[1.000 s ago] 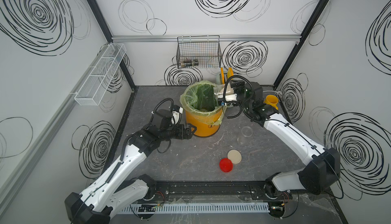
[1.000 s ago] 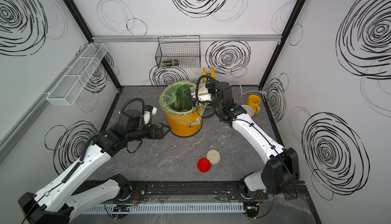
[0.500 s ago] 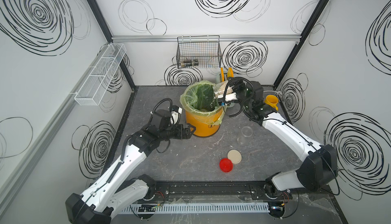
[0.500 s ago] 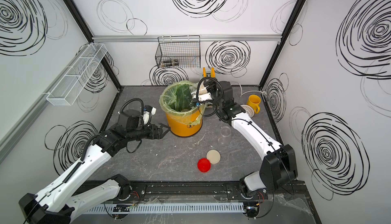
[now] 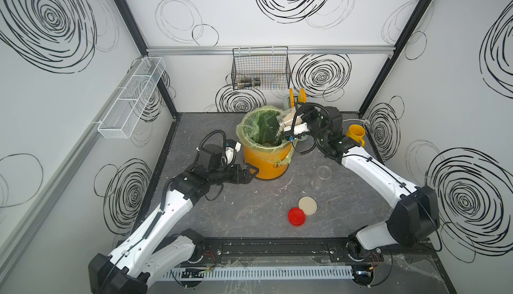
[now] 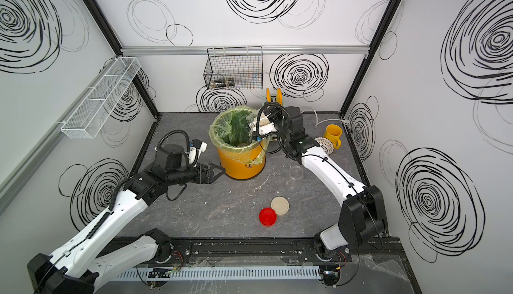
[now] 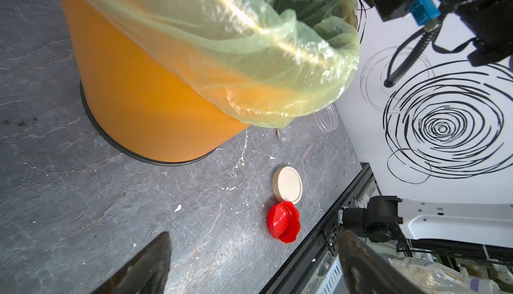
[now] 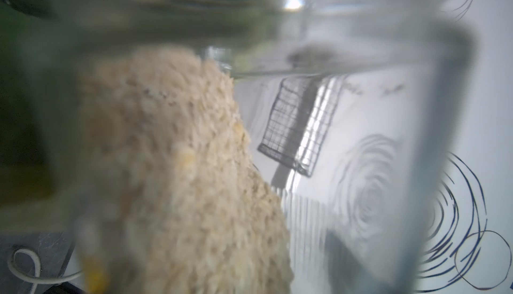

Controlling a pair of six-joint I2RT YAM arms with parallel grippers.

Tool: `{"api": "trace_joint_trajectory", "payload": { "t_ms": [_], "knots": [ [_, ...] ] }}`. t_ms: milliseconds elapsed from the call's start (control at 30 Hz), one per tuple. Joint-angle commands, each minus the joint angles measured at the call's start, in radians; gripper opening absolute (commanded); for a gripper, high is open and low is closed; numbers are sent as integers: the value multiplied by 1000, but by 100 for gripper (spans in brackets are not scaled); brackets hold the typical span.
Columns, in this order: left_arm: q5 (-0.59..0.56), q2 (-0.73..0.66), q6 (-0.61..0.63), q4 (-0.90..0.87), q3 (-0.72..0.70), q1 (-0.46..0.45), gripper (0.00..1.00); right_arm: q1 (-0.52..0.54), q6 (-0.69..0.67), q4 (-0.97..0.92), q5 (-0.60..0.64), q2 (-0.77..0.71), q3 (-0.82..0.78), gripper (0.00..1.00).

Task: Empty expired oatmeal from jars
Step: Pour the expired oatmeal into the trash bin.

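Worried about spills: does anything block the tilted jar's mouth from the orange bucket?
Nothing visible does. The jar, in the right gripper, tilts over the open bucket; its liner is folded outward.

The right gripper point(image 6: 258, 125) clamps a clear jar point(image 6: 251, 120) on its side, with the mouth tipped down over the orange bucket point(image 6: 241, 166) and its green liner point(image 6: 222, 130). Oatmeal point(image 6: 265, 120) shows pale through the jar wall. The left gripper point(image 6: 214, 172) hangs just beside the bucket's outer wall, jaws spread and holding nothing. Nearer the robot's base than the right gripper, 1 empty jar point(image 6: 295, 173) sits on the table point(image 6: 194, 209). Nearer still, 2 lids lie touching: the cream lid point(image 6: 279, 205) and the red lid point(image 6: 268, 216).
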Motion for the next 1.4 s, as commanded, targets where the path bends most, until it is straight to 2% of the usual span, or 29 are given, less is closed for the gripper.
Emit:
{"api": "trace_joint_trajectory", "payload": {
  "t_ms": [0,667,800,1367],
  "knots": [
    [61,-12,7,65,-12,13,96,-7,-41,135,-20,-6,62,31],
    [95,-29,18,76,-49,64,96,-16,-141,153,-65,46,124,31],
    [144,-37,-37,138,-108,66,96,-16,-179,152,-72,55,142,32],
    [149,-49,-25,129,-113,66,96,-16,-335,244,-153,55,122,33]
  ]
}}
